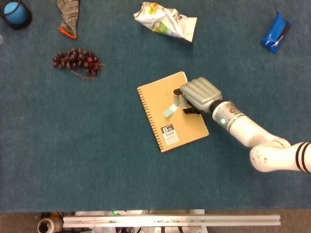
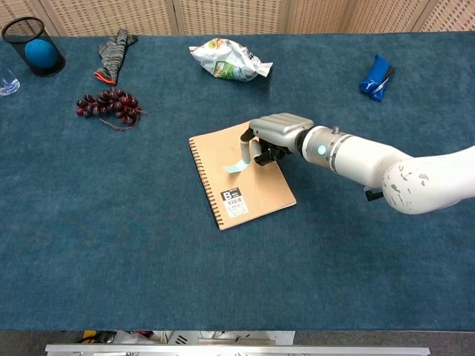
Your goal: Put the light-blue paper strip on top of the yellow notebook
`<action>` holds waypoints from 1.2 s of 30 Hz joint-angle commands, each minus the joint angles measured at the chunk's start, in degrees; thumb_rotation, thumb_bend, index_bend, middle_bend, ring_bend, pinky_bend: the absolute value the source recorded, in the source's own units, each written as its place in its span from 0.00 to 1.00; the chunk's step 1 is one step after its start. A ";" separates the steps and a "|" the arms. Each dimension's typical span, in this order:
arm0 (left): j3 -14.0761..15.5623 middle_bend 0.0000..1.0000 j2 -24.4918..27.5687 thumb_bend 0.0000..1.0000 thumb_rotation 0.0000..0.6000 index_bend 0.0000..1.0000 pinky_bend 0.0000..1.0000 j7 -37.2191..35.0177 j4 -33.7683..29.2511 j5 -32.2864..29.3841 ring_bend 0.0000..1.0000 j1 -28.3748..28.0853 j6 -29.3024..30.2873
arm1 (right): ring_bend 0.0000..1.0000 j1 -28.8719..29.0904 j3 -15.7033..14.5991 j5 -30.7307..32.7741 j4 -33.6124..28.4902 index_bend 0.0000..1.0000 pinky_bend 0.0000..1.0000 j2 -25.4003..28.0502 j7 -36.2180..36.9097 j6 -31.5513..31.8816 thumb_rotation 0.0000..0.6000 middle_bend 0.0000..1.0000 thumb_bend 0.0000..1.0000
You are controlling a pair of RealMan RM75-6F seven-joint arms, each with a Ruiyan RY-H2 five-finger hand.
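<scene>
Looking down from the head view, the right hand [image 1: 198, 93] sits over the upper right part of the yellow notebook [image 1: 172, 111], fingers curled down and pressing on the top end of the light-blue paper strip [image 1: 170, 108]; the strip points down and left, its lower end on the notebook's cover. The notebook lies tilted on the blue counter [image 1: 97, 160], spiral edge to the left, barcode label near its lower edge. A bunch of dark grapes [image 1: 77, 60] lies well apart to the upper left, a grey knitted glove above it, a blue ball in a black cup [image 1: 15, 13] at the corner, a crumpled snack bag [image 1: 167, 21] above the notebook and a blue packet [image 1: 275, 32] far right. From the chest view, the same hand [image 2: 279, 135] holds the strip [image 2: 239, 163] by its upper end against the notebook [image 2: 241, 174], the lower tip apparently touching the cover. The grapes [image 2: 108, 106], glove [image 2: 113, 53], cup [image 2: 34, 46], snack bag [image 2: 229, 60] and packet [image 2: 376, 78] lie along the far side. The left hand appears in neither view.
</scene>
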 commanded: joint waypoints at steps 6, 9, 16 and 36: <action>-0.02 0.21 -0.06 0.15 1.00 0.19 0.17 0.02 0.06 0.11 0.22 -0.16 -0.19 | 1.00 -0.44 0.34 -0.75 -1.68 0.46 1.00 1.27 0.74 0.68 0.72 1.00 0.84; 0.00 0.21 -0.10 0.15 1.00 0.19 0.17 0.09 0.03 0.21 0.22 -0.26 -0.28 | 1.00 -0.29 0.06 -0.35 -1.28 0.46 1.00 1.06 0.41 0.36 0.72 1.00 0.84; 0.02 0.21 -0.08 0.15 1.00 0.19 0.17 -0.15 0.22 -0.16 0.22 0.02 -0.17 | 1.00 0.14 0.41 0.37 0.19 0.46 1.00 -0.21 0.34 0.16 0.72 1.00 0.84; -0.15 0.21 0.08 0.15 1.00 0.19 0.17 -0.21 0.24 -0.25 0.22 0.10 0.01 | 1.00 0.54 1.36 0.34 1.88 0.46 1.00 -1.53 1.26 0.06 0.72 1.00 0.84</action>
